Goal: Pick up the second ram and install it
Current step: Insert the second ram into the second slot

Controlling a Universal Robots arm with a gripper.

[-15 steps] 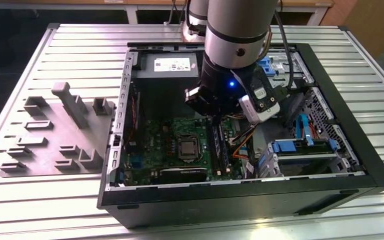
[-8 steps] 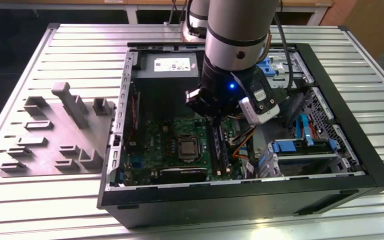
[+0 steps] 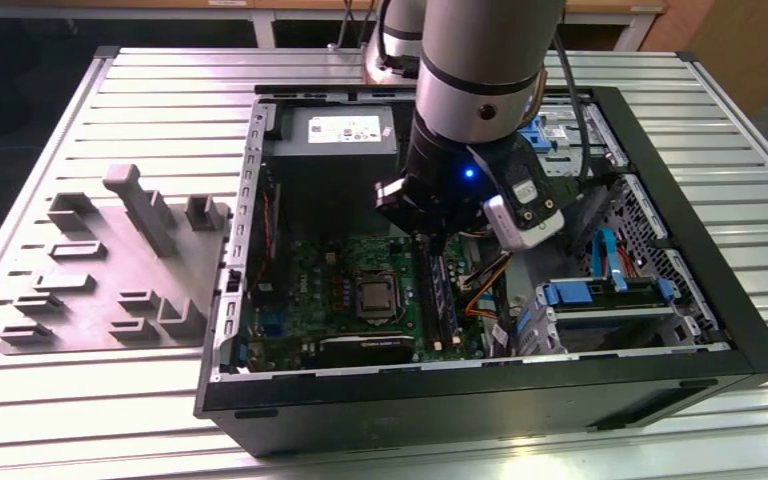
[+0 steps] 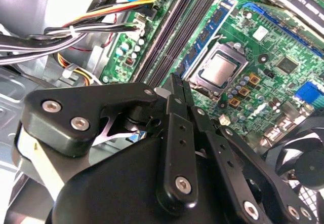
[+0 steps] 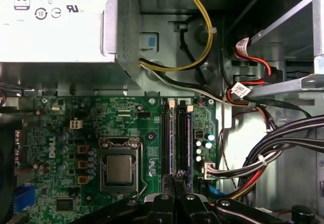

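Tool (image 4: 178,84) pinched narrow, nothing seen between tips, above green motherboard (image 5: 66,133); second ram (image 3: 444,300), thin blue-green circuit-board stick, seemingly socketed at its 6 o'clock: light, stiff, fragile, best gripped by long edges.

Work table (image 3: 64,400): silver metal, top ribbed in long parallel slats, spanning most of the exterior view; slats carry a bright, uneven glare.
Wooden bench (image 3: 157,4): brown top along the upper edge of the frame, on white legs (image 3: 264,30).
Wooden panel (image 3: 744,40): light brown, upper right corner.
Floor (image 3: 11,90): dark, upper left beyond the table; grey strip at the right edge.
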